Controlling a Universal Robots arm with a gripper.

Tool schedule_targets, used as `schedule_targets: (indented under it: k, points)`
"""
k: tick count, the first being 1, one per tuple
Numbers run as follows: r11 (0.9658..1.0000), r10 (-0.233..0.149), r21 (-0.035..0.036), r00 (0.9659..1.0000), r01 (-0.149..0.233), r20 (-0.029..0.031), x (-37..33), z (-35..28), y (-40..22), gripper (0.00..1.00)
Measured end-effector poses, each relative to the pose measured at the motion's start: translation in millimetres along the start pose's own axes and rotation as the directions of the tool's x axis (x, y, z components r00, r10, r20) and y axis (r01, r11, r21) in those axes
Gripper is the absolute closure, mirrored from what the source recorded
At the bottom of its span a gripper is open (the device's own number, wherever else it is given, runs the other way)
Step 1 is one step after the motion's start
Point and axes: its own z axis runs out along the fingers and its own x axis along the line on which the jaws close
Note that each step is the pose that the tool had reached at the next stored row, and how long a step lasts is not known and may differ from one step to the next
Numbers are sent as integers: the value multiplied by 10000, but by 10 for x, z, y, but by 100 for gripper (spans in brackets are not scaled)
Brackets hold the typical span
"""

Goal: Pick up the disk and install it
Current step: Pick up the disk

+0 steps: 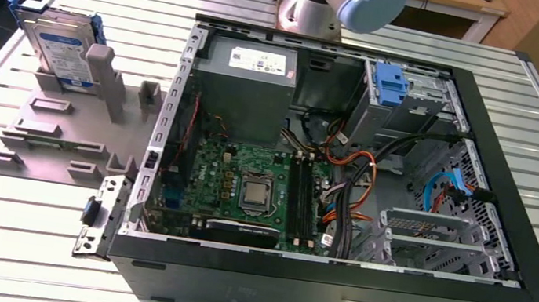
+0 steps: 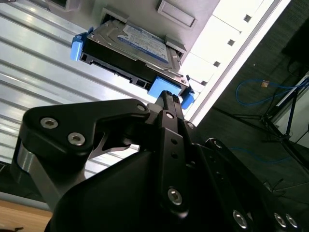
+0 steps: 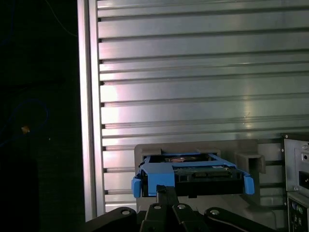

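Note:
The disk [image 1: 60,49] stands on edge in a grey holder [image 1: 52,138] at the exterior view's left, its white-and-blue label facing out and a blue frame round its edges. In both wrist views the disk [image 2: 140,41] [image 3: 193,175] lies beyond the fingertips, with a gap between them. My gripper [image 2: 168,96] [image 3: 163,189] is shut, fingers pressed together with nothing held. Part of the arm [image 1: 338,2] shows at the back of the table.
An open computer case [image 1: 508,256] lies on the ribbed metal table [image 1: 13,242], motherboard and cables exposed. Inside are a grey metal box [image 1: 248,77] with a white sticker and a drive cage with a blue tab [image 1: 390,85]. The table edge [image 3: 87,121] runs close beside the holder.

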Motion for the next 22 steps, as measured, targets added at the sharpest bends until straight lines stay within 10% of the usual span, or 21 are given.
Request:
schedule_targets:
  k: [22]
  points:
    - [9994,-335,7,9994,335,-12,1,1,0,89]
